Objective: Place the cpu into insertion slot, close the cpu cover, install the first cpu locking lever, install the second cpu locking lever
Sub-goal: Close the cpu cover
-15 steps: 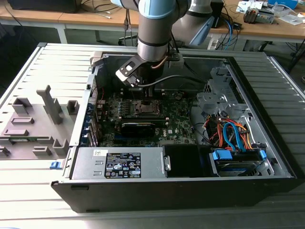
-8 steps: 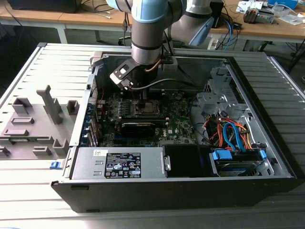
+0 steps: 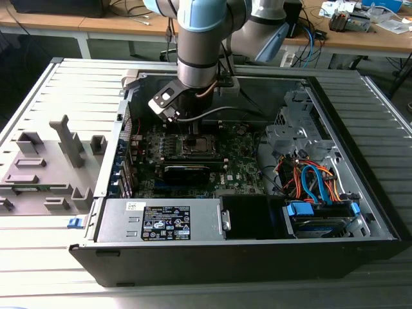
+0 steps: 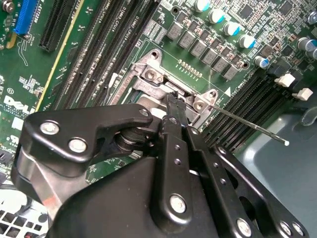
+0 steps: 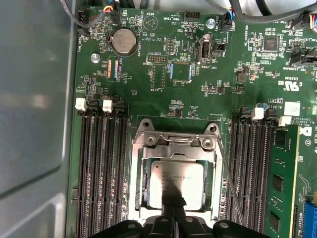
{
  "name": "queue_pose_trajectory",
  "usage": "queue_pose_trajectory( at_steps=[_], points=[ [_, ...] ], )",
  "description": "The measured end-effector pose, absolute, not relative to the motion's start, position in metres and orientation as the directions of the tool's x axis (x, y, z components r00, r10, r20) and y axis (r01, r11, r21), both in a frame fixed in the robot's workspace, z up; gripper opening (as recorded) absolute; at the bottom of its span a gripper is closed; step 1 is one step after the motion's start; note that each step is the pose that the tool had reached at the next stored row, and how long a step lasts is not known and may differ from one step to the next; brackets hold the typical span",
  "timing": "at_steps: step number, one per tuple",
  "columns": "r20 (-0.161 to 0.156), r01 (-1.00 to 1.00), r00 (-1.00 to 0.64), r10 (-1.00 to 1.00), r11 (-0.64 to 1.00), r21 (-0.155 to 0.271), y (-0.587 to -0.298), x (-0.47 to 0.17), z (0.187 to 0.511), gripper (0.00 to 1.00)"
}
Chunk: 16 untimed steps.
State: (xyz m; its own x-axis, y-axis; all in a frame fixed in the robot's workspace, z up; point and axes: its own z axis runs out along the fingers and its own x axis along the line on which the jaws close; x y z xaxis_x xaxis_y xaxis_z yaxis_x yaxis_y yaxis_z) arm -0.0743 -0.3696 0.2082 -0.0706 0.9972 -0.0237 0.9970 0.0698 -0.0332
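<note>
Green circuit board (image 3: 241,161) covers the floor of an open black computer case (image 3: 257,261) that lies on its side on a grey slatted bench (image 3: 38,257). Also in the case are a grey power supply (image 3: 161,222) along the near wall, a drive with blue handles (image 3: 318,211) and a tangle of orange and blue cables (image 3: 309,177). The arm (image 3: 203,38) reaches down into the case, right over the insertion slot (image 5: 133,188). In the first wrist view the cpu (image 5: 176,183) sits in that slot, pale metal top up. The cpu cover (image 5: 173,149) lies down flat around it, so the chip shows through the window. The jaws look drawn together with nothing between them. Their fingertips (image 4: 173,101) rest at the edge of the cover in the second wrist view. One thin locking lever (image 4: 247,124) stands off the board at a slant beside the slot. Long black memory slots (image 5: 99,168) flank the slot on both sides, one of them holding a green memory stick (image 5: 282,178). A coin battery (image 5: 122,40) sits further up the board. The power supply carries a black-and-white label (image 3: 166,225) and the board has small white print. Grey fixtures (image 3: 45,167) stand on the bench to the exterior view's left, and wooden desks (image 3: 116,26) run behind.
</note>
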Motion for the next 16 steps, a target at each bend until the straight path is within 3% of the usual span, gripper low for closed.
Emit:
queue_pose_trajectory(
  at_steps=[16],
  points=[
    [-0.005,0.996,-0.076,0.997,0.076,-0.039,-0.370,-0.053,0.224,0.11]
  ],
)
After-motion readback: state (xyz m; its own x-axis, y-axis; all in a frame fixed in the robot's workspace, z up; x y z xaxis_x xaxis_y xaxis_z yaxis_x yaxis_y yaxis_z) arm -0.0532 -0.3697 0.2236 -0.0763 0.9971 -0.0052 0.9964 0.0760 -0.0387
